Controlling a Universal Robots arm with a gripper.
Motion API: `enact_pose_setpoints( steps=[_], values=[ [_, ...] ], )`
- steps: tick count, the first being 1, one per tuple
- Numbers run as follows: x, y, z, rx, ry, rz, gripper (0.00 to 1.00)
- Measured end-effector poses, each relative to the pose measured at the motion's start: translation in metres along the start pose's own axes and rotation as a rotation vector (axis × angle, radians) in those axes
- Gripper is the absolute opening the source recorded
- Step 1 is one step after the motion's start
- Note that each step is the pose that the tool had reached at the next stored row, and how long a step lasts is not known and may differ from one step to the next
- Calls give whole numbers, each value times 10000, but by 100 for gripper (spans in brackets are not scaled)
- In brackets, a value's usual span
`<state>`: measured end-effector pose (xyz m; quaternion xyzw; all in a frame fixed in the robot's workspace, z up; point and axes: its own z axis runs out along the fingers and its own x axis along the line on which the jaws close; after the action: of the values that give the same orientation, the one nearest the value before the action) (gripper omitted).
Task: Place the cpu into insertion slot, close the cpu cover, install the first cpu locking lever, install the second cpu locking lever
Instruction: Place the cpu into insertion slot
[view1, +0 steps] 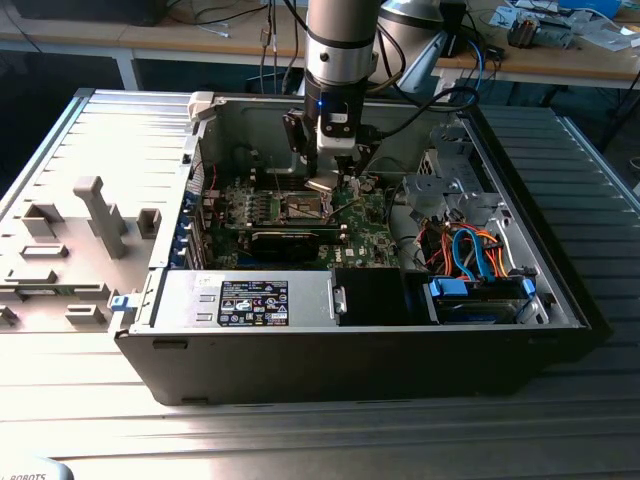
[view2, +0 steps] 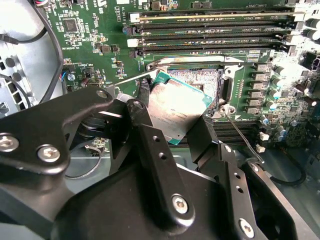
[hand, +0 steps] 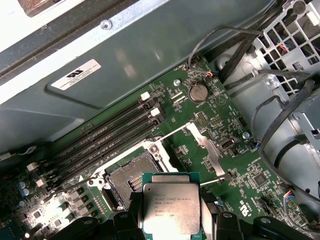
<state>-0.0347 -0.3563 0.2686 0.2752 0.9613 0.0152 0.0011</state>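
Gripper (hand: 172, 222) clamps the cpu (hand: 171, 200), its lettered face up between the jaws, poised above the open insertion slot (hand: 131, 175).

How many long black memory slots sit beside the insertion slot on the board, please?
8. The memory slots lie side by side in two banks along opposite edges of the insertion slot: in each, the farthest from it, two in the middle, and the nearest. None seems hidden.

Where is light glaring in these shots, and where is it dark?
Exterior view: glare washes the ribbed table, while inside the case it is dimmer. Second wrist view: the cpu held in the gripper shows a patchy sheen. First wrist view: pale reflections on the case wall.
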Motion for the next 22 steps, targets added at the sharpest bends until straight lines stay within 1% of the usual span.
enact_pose_setpoints(
  steps=[22],
  values=[
    [0,0,0,1,-8,233,54]
  ],
)
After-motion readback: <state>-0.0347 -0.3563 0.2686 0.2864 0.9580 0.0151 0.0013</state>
